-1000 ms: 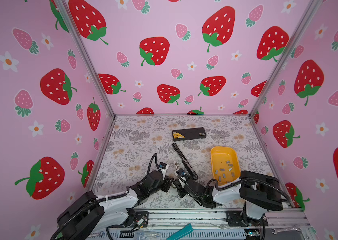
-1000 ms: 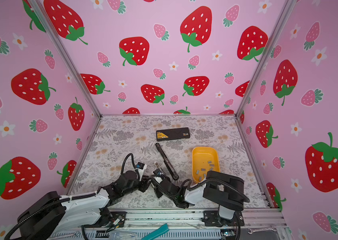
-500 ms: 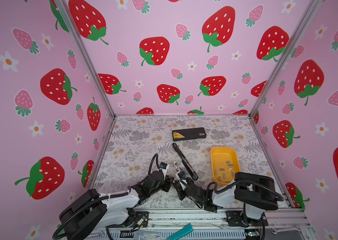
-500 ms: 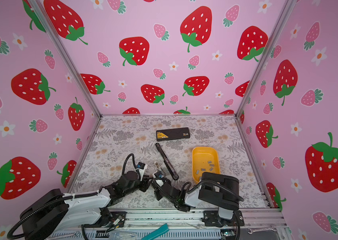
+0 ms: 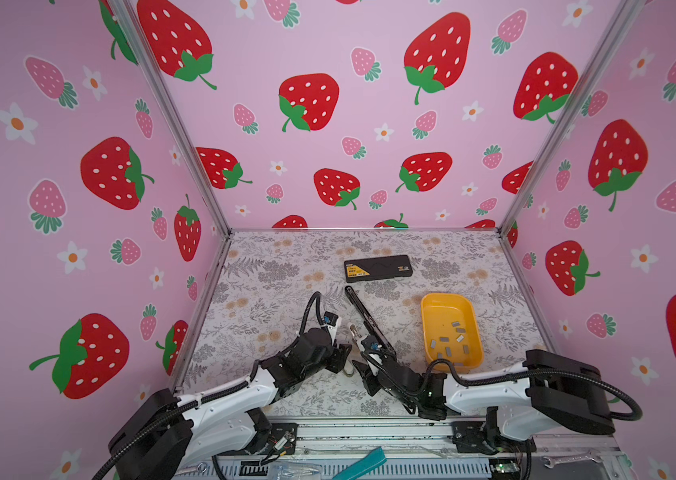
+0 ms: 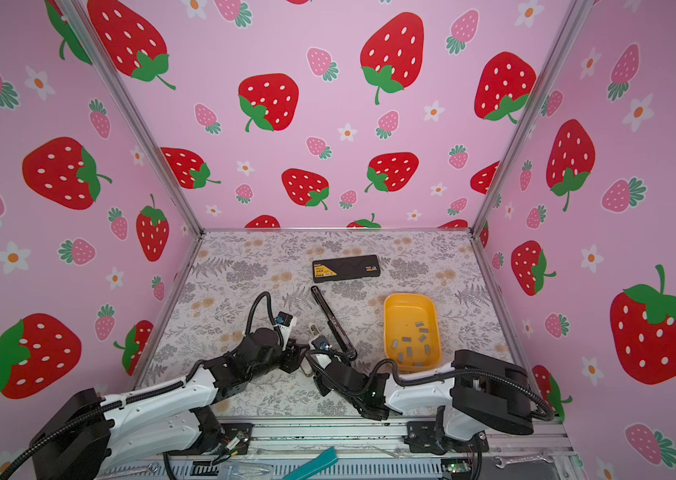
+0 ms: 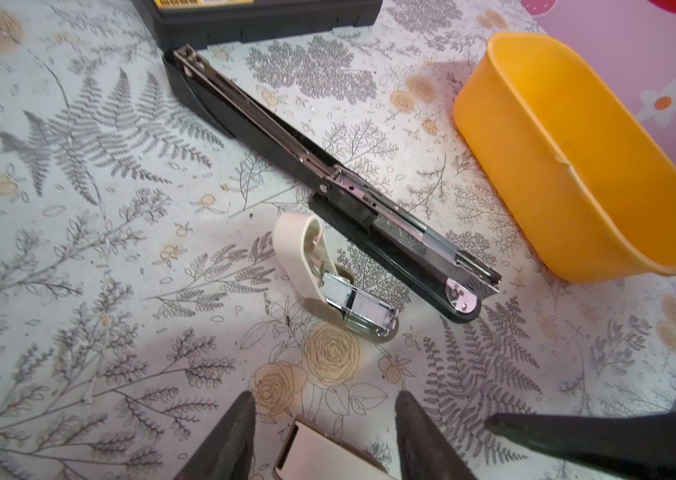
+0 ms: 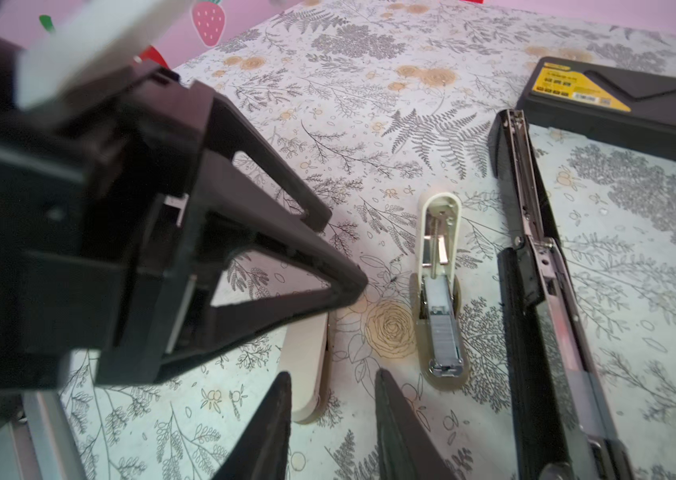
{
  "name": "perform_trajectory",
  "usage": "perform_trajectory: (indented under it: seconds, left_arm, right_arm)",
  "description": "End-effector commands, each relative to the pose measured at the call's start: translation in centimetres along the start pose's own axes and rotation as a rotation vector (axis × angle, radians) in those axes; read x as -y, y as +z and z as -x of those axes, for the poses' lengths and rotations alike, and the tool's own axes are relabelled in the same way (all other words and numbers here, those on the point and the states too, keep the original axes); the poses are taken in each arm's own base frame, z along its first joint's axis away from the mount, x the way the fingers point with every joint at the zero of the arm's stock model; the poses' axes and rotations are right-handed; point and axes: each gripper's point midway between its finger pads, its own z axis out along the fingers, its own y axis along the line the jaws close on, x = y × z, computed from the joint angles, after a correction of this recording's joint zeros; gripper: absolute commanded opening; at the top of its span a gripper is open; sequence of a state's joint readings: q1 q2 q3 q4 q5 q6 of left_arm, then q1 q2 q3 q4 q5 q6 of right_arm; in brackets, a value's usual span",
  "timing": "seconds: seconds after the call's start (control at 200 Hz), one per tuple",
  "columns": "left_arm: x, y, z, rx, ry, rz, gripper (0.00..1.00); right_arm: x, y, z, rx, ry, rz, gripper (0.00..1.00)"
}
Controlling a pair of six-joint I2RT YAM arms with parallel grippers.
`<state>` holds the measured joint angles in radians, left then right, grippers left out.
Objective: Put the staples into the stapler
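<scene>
The long black stapler (image 5: 365,320) (image 7: 328,195) (image 8: 536,270) lies opened flat mid-table. The staples (image 5: 450,340) (image 6: 411,343) lie as several small grey strips in the yellow tray (image 5: 446,309) (image 6: 409,307). My left gripper (image 5: 342,358) (image 7: 326,395) and right gripper (image 5: 359,370) (image 8: 333,374) meet tip to tip in front of the stapler. Both are open above a cream piece (image 7: 319,453) (image 8: 307,361) lying on the table, shaped like a small closed stapler. Gaps show beside it in both wrist views.
A small cream stapler (image 7: 328,274) (image 8: 440,291) lies open beside the black one, a silver strip in its channel. A black box with a yellow label (image 5: 378,268) (image 8: 619,104) sits behind. Pink walls close three sides; a metal rail (image 5: 369,432) runs along the front.
Both grippers' jaws have spread wider above the cream piece. The two arms have risen a little.
</scene>
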<state>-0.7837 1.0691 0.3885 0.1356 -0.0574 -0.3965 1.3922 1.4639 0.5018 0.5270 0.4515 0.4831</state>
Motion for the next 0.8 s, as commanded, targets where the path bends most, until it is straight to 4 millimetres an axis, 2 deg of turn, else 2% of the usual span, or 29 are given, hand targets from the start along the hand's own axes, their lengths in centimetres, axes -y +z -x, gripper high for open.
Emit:
perform_trajectory:
  seconds: [0.0, 0.235, 0.36, 0.61, 0.795]
  left_arm:
    - [0.1, -0.1, 1.5, -0.015, -0.01, 0.006, 0.59]
    - [0.6, 1.4, 2.7, -0.058, -0.055, -0.034, 0.6]
    - [0.2, 1.7, 3.1, -0.054, -0.087, -0.033, 0.6]
    - [-2.1, 0.7, 4.3, -0.002, -0.174, -0.013, 0.65]
    - [-4.5, 0.2, 4.4, 0.014, -0.239, 0.026, 0.66]
  right_arm:
    - [3.1, 0.2, -2.2, -0.07, -0.013, -0.088, 0.4]
    - [3.9, 2.2, -4.3, -0.149, -0.021, -0.075, 0.42]
    - [4.0, 3.3, -5.0, -0.18, -0.029, -0.069, 0.43]
    - [4.9, 4.9, -6.1, -0.217, -0.045, -0.1, 0.46]
    - [5.2, 5.6, -7.0, -0.239, -0.057, -0.093, 0.47]
